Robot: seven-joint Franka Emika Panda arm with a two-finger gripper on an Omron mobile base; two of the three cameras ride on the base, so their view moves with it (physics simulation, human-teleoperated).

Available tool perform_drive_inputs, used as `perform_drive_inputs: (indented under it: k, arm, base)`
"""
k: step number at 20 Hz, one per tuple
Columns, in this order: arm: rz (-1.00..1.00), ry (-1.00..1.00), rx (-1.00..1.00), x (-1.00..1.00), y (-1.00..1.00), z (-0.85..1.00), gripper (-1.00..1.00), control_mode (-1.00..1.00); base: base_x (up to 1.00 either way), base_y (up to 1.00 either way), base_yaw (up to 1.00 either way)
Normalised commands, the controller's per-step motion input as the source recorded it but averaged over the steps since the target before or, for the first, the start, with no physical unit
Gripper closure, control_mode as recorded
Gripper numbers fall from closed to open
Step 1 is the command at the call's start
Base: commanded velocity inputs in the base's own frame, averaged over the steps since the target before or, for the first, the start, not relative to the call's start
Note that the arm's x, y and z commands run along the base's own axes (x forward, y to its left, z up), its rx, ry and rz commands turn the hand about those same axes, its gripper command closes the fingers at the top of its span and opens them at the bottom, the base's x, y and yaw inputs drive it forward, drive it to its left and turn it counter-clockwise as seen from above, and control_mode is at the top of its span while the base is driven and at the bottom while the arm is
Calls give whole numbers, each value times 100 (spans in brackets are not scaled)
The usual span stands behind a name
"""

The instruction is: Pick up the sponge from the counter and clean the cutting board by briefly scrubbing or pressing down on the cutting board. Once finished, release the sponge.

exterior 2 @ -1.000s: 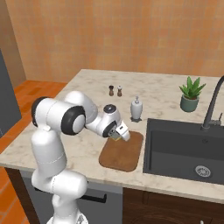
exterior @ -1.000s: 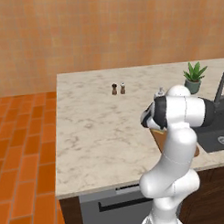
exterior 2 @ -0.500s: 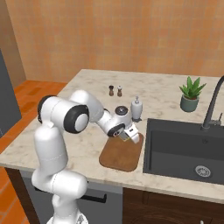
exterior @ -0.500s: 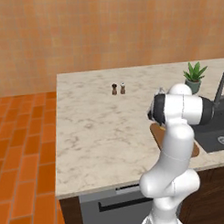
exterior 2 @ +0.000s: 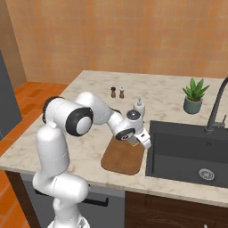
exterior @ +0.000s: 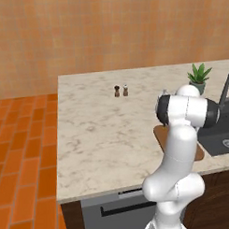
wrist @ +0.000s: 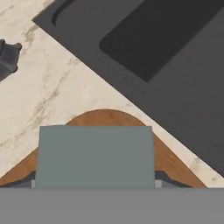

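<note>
1. One sponge [wrist: 95, 155] is pinched in the end effector [exterior 2: 139, 140], over the far right corner of the cutting board [exterior 2: 122, 156], beside the sink [exterior 2: 191, 152].
2. Risk, as judged: scrubbing this close to the board's edge could carry the sponge off into the basin.
3. Counter [exterior: 98, 131] is marbled beige; shakers [exterior: 120, 90] stand well away, a potted plant [exterior 2: 194, 95] far right. Orange tiled floor [exterior: 19, 152], tan wall.
</note>
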Motion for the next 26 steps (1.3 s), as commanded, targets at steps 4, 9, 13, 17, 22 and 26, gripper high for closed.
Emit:
perform_drive_inputs:
  k: [4, 9, 13, 17, 22, 26]
  arm:
    - [7, -4, -3, -85, 9, -29, 100, -100]
    - [4, -2, -14, -80, 58, -31, 100, -100]
    - [10, 0, -9, -87, 35, -44, 100, -100]
    - [10, 0, -5, -98, 24, -32, 100, -100]
    - [9, 0, -5, -98, 6, -27, 100, -100]
    - [7, 3, -2, -24, -22, -7, 100, -100]
  base:
    - [0, 0, 0]
    - [0, 0, 0]
    - [0, 0, 0]
    - [0, 0, 0]
    - [0, 0, 0]
    - [0, 0, 0]
